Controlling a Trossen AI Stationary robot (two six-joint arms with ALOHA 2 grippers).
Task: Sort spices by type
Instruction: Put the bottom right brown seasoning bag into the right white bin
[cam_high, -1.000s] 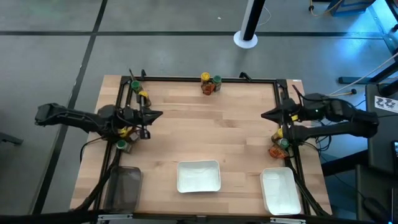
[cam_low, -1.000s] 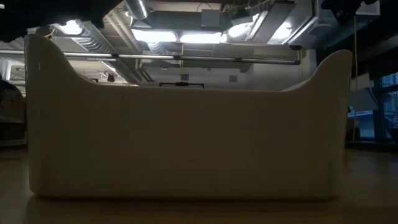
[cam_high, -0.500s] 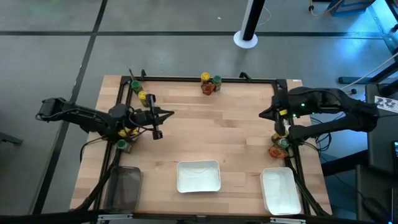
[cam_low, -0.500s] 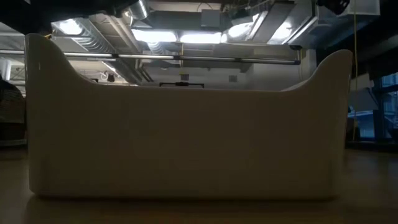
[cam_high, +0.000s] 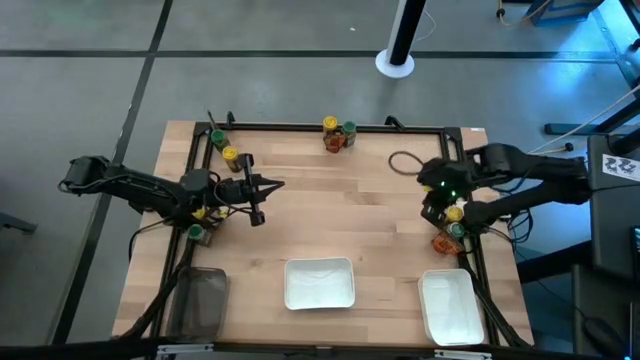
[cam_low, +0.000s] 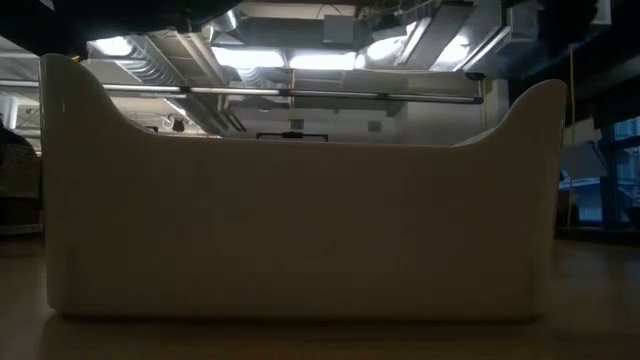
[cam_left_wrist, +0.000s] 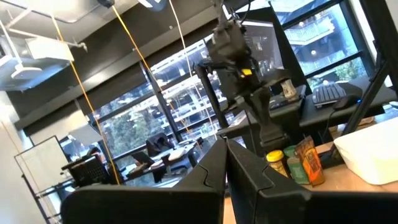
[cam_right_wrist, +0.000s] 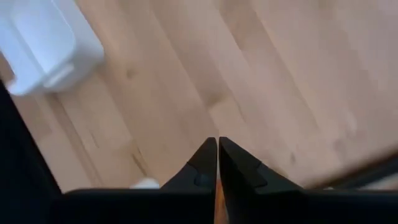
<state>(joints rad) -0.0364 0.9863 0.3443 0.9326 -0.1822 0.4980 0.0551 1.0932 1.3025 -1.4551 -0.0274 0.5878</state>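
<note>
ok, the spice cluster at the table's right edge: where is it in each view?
High view: spice cluster at the table's right edge, under the right arm.
Low view: not visible; a white tray wall fills the picture.
Left wrist view: lower right, jars and packet side by side.
Right wrist view: cannot make it out.
Shared landmark: the right arm, directly above the cluster in the high and left wrist views.
</note>
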